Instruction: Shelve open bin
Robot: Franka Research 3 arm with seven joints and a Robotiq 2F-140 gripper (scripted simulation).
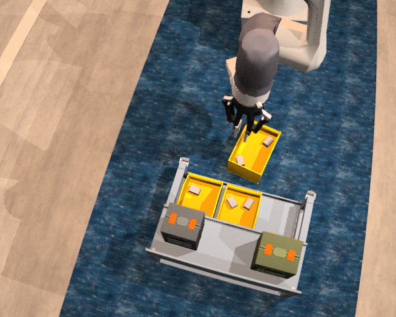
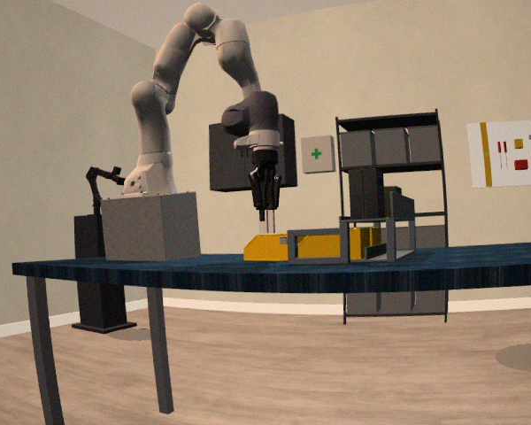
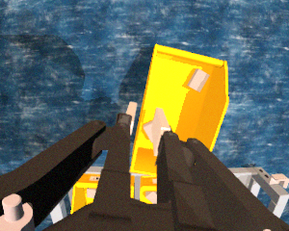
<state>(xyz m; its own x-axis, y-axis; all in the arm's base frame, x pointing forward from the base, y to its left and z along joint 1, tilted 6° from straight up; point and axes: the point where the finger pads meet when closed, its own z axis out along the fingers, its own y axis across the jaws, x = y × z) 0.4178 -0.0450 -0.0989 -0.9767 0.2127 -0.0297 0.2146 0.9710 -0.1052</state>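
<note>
The yellow open bin (image 1: 254, 151) (image 2: 265, 248) (image 3: 175, 98) stands level on the table, askew to the shelf, low front towards the robot base, with two tan parts inside. My gripper (image 1: 241, 135) (image 2: 266, 221) (image 3: 144, 115) is partly open and empty. Its fingertips are above the bin's long side wall, one to each side of it as seen from above. Two yellow bins (image 1: 200, 201) (image 1: 239, 212) stand side by side on the grey shelf (image 1: 273, 208) (image 2: 318, 261), low fronts towards the robot. The free place is beside them at the right in the top view; its rear is partly hidden.
The shelf's upper board (image 1: 218, 238) covers the bins' rear ends and carries a dark grey case (image 1: 183, 226) and an olive case (image 1: 278, 255). Upright side frames (image 1: 179, 180) (image 1: 307, 211) bound the row. A front lip runs along the shelf.
</note>
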